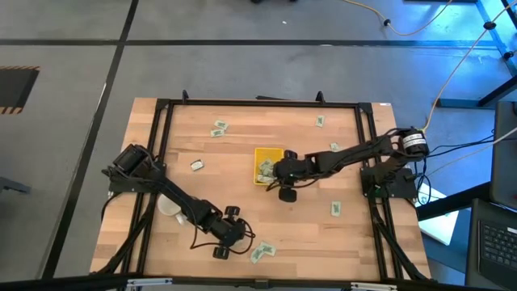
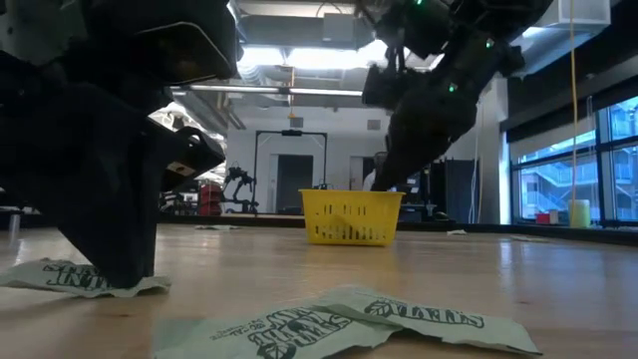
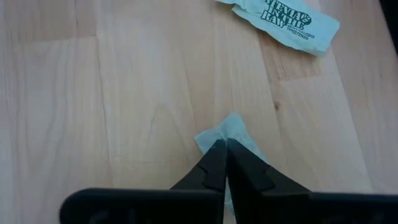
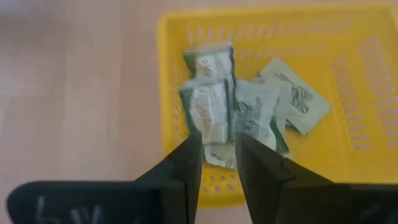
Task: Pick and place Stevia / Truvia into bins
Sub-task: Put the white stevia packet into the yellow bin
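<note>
Stevia packets were thin paper, very light and soft, so I judged that they would bend and slide easily on the smooth wood. The left tool (image 3: pixel 222 163) stood at the near edge of the counter (image 1: pixel 242 145), its two fingers pressed together on the end of one pale green packet (image 3: pixel 231 132). The paper looked pinched at a corner and a little crumpled there. Such a grip on the edge was probably the only good one, because a flat packet gives nothing to hold from above; a small lift of one end should be enough, and a strong squeeze could tear the paper.

Just beside this tool lay another printed packet (image 3: pixel 292 22), flat and free. More packets (image 1: pixel 262 252) lay near it at the counter's front edge, and single ones were spread well apart over the wood.

The right tool (image 4: pixel 217 155) hung over the yellow tray (image 4: pixel 367 93) in the middle of the counter, with its fingers apart and nothing between them. Several packets (image 4: pixel 249 106) already lay in a loose pile inside the tray, some overlapping each other. A light packet may stick to a finger when released, I think.
</note>
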`<act>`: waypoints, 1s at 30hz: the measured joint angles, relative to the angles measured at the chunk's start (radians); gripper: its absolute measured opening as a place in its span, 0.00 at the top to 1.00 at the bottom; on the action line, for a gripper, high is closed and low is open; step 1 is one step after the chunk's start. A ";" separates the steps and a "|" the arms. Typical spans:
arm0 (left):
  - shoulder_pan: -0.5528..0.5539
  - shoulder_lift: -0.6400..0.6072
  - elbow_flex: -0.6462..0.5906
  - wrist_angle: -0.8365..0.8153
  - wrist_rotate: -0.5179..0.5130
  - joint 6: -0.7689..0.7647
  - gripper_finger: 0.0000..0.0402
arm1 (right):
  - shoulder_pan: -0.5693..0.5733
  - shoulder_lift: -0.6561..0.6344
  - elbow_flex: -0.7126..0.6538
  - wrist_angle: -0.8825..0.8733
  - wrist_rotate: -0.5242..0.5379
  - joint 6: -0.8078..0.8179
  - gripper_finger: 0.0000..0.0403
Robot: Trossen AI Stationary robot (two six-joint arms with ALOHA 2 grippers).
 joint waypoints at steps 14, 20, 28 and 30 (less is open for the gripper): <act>0.032 -0.077 -0.014 0.046 0.042 -0.050 0.99 | 0.065 -0.231 0.000 -0.052 0.000 0.029 0.75; 0.075 -0.158 -0.011 0.117 0.042 -0.078 0.99 | 0.098 -0.310 0.000 -0.169 0.000 0.065 0.75; 0.231 -0.258 -0.009 0.177 -0.094 -0.079 0.99 | 0.151 -0.388 0.000 -0.384 0.001 0.257 0.75; 0.282 -0.261 -0.008 0.179 -0.103 -0.068 0.99 | 0.174 -0.401 0.000 -0.424 0.000 0.298 0.75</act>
